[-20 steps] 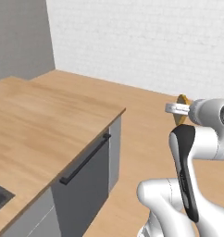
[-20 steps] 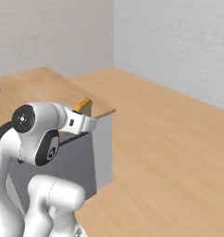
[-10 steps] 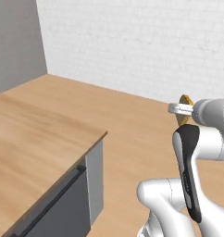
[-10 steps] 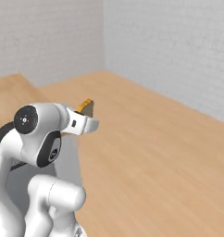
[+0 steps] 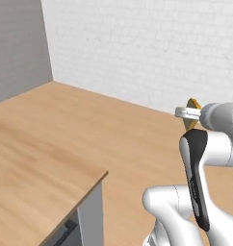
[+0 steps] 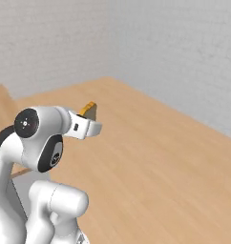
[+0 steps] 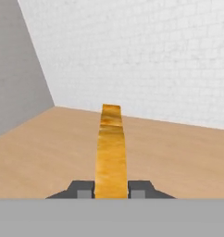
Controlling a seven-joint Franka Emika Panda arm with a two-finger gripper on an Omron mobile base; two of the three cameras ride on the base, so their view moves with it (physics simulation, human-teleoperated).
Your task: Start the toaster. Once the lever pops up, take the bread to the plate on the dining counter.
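Observation:
The bread (image 7: pixel 110 148) is a thin slice with a golden-orange crust, seen edge-on and standing upright between my fingertips. My gripper (image 7: pixel 111 189) is shut across its middle. In the left base view the gripper (image 5: pixel 188 113) is level at chest height with the bread (image 5: pixel 192 111) sticking out past it. From the right base view the gripper (image 6: pixel 88 122) holds the bread (image 6: pixel 89 110) above the wood floor. The toaster, the plate and the dining counter are out of view.
A light wood countertop (image 5: pixel 36 168) on a grey cabinet (image 5: pixel 89 218) with a dark handle fills the lower left; its corner is near my base. Open wood floor (image 6: pixel 160 157) runs ahead to a white brick wall (image 5: pixel 137 43) and a grey wall (image 5: pixel 17 43).
The whole picture has shifted, so the camera has turned: the countertop slid toward the lower left and more floor and wall came in. The bread stays in the shut gripper.

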